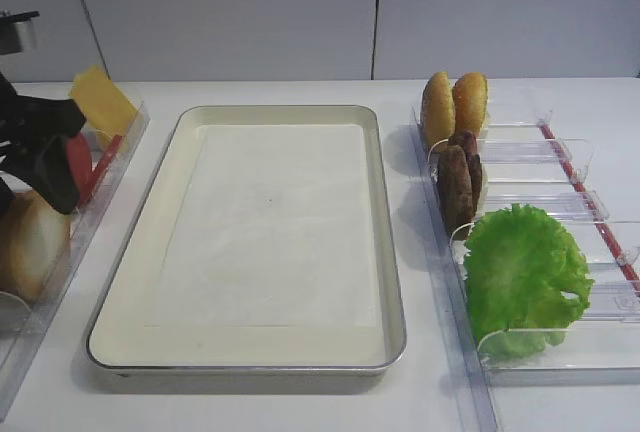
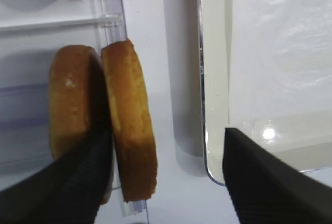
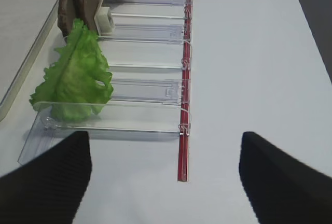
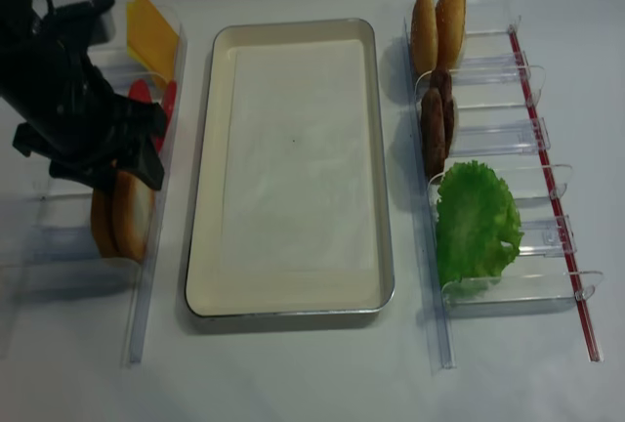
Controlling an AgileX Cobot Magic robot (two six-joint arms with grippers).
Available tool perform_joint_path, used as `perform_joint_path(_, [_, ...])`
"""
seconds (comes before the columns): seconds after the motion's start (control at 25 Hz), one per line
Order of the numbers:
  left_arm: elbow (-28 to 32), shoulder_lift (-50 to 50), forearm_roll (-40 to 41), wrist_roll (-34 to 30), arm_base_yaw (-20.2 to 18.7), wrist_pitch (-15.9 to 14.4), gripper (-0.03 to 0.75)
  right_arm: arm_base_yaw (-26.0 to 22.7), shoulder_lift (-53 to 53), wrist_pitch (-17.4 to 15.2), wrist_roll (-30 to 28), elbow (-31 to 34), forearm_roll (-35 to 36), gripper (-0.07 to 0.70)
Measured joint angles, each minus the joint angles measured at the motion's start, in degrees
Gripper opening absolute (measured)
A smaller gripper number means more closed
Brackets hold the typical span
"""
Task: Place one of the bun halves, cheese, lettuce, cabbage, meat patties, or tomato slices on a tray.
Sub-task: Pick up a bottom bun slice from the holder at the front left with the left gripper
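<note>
Directly beneath the left gripper (image 2: 161,182), two bun halves (image 2: 129,125) stand on edge in a clear rack (image 4: 59,246); its spread jaws straddle the nearer one without touching it. Beside it lies the tray (image 1: 390,282), holding only its paper liner. Ahead of the right gripper (image 3: 163,177), also released, stands the lettuce (image 3: 78,79).

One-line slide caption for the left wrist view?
Open left gripper hovers over two upright golden-brown bun halves in a clear plastic rack, beside the empty paper-lined metal tray.
</note>
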State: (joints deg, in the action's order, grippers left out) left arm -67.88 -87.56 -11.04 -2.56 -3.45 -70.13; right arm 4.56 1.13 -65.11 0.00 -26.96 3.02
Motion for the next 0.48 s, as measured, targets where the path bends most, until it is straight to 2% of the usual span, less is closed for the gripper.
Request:
perform_joint_path(0.32, [-0.1,-2.3,2.9,1.7,-2.6,0.0,0.409,0.0,0.0,0.1,0.0,0.0,0.0,0.581])
perform_joint_path(0.44, [-0.1,-2.8,5.1,3.1,-2.8,0.1,0.347,0.0,0.0,0.1,0.0,0.0,0.0,0.581])
perform_joint_path(0.48, [-0.1,-2.8,5.9,3.5,-2.8,0.1,0.283,0.0,0.0,0.1,0.0,0.0,0.0,0.581])
